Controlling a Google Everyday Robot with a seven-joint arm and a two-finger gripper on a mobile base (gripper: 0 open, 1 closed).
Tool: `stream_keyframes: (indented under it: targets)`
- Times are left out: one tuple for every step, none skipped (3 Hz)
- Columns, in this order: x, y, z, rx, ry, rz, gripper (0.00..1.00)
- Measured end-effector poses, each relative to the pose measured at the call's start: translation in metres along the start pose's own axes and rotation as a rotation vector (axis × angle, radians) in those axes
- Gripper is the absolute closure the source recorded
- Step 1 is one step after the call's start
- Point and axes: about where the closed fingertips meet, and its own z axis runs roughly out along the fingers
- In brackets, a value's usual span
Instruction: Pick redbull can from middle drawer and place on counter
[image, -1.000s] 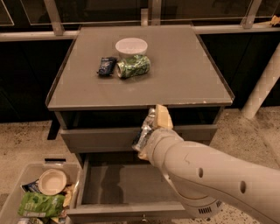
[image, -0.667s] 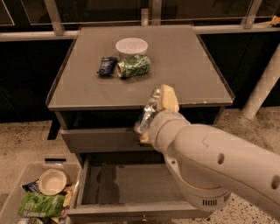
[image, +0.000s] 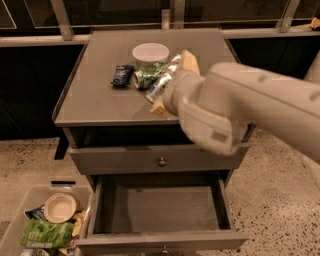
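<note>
Gripper (image: 171, 83) hangs over the desk (image: 95, 100), fingers (image: 190, 62) clamped on redbull can (image: 161, 85). Can looks light, rigid, slick; mid-body hold suits.

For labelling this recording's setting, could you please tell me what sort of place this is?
Likely a lab or office test area, not a home: a drawer cabinet on speckled floor, metal-framed dark glazing behind, a bin of snack packets beside it. The tool holds the redbull can over the counter.

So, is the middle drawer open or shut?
Open: the middle drawer sticks out, floor bare. The pincer holds the redbull can over the counter.
</note>
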Motion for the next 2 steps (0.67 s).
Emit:
stream_keyframes:
  targets:
    - [-0.0137,-0.0207,0.0095,0.000,-0.019,0.026,1.00]
    - [-0.0140,-0.0206,0.0091,0.001,-0.020,0.026,1.00]
